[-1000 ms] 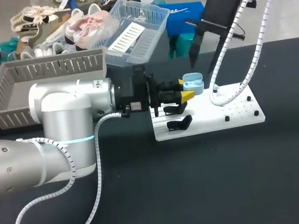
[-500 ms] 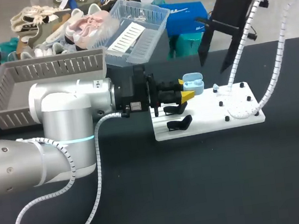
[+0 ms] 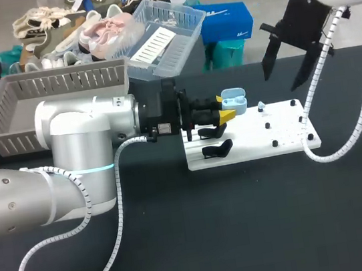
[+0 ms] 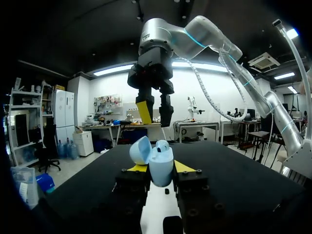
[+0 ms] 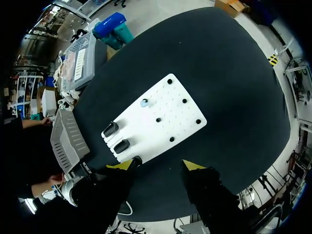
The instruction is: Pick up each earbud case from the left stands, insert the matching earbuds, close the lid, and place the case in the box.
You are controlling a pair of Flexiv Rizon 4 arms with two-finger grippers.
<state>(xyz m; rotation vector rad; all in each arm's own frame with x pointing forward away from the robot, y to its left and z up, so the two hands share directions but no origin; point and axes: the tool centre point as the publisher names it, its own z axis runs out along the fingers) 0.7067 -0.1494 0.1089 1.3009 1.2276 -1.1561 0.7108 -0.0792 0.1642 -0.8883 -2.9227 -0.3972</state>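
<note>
The left wrist view reveals the glossy, rounded pale-blue earbud case point(image 4: 161, 161) with its lid hinged open, pinched by the left gripper point(image 4: 160, 167) over the flat white board's point(image 3: 250, 145) stand end. The right gripper point(image 5: 158, 165) hangs high above the board, fingers spread wide.

The head camera sat high behind the near edge of the black tabletop point(image 3: 249, 234), looking down and forward, at middling range from the white stand board point(image 3: 256, 145); the left wrist camera lay low over the tabletop, facing level along the left gripper point(image 4: 160, 167), very close to the open light-blue earbud case point(image 4: 163, 156), with the right gripper point(image 4: 155, 117) hanging ahead; the right wrist camera looked straight down from high above, far from the board; it and the head view shared the whole board and the grey basket point(image 5: 68, 139) at the tabletop's far left corner.
</note>
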